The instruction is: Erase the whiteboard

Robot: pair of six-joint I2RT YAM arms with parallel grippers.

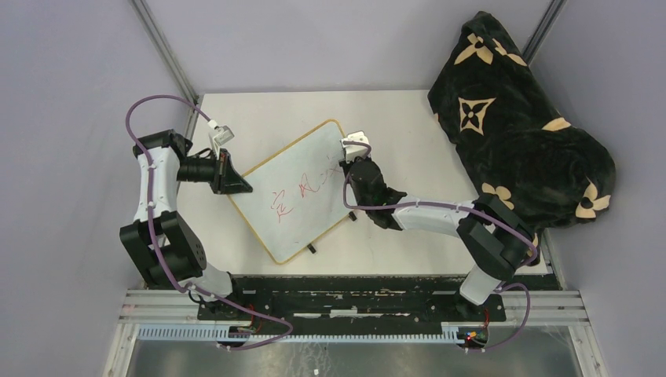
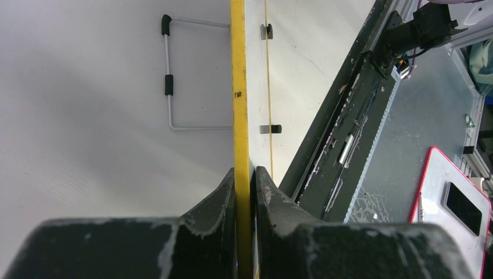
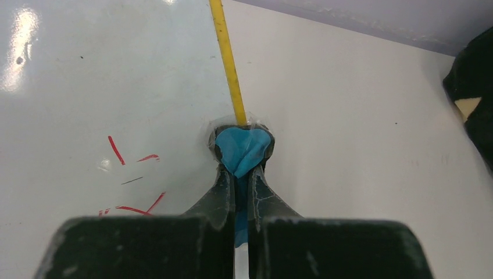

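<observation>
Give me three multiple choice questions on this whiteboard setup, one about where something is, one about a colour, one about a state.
1. Where is the black patterned blanket? A. far right, rear B. front left C. centre
2. What colour is the writing on the whiteboard? A. green B. red C. black
3. The left tool is: A. wide open B. shut on the whiteboard's yellow frame C. holding a pen
Answers: A, top view shows it there; B, strokes are red; B, its fingers pinch the frame.

Grey walls enclose a white table.
</observation>
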